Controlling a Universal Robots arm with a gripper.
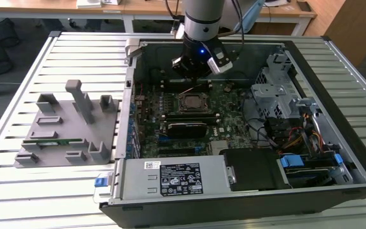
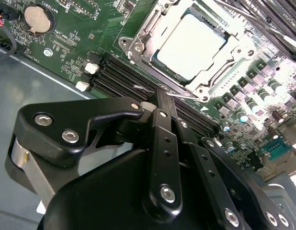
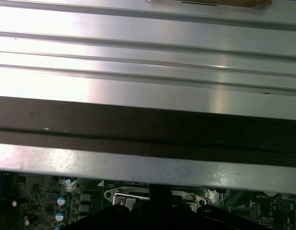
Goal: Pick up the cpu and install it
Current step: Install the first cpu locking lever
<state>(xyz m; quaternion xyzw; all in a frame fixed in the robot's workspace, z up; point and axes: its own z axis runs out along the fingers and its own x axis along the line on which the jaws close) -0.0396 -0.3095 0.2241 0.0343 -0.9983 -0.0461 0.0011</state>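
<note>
- Your gripper [image 1: 198, 67] hangs inside the open computer case [image 1: 335, 52], above the motherboard [image 1: 230, 107] and toward the case's rear wall.
- In the second wrist view the jaws look pressed together into one thin black blade, nothing between them; the gripper [image 2: 163, 98] tip sits over the black memory slots [image 2: 120, 79].
- The cpu [image 2: 191, 46] lies flat inside the socket [image 2: 138, 48], its pale metal top showing through the steel frame. From the gripper tip it lies at about 1 o'clock in that view.
- In the exterior view the cpu [image 1: 191, 101] sits at roughly 6 o'clock from the gripper, near the middle of the motherboard.
- I judge the chip to be light, stiff and slick on top, and fragile underneath where its contacts meet the socket.
- If you had to take hold, the two opposite edges of the rim are the place, not the flat face.
- The grey fixture tray [image 1: 62, 131] rests on the slatted surface [image 1: 17, 191] at 9 o'clock from the case, with a green memory stick [image 1: 53, 141] in it.
</note>
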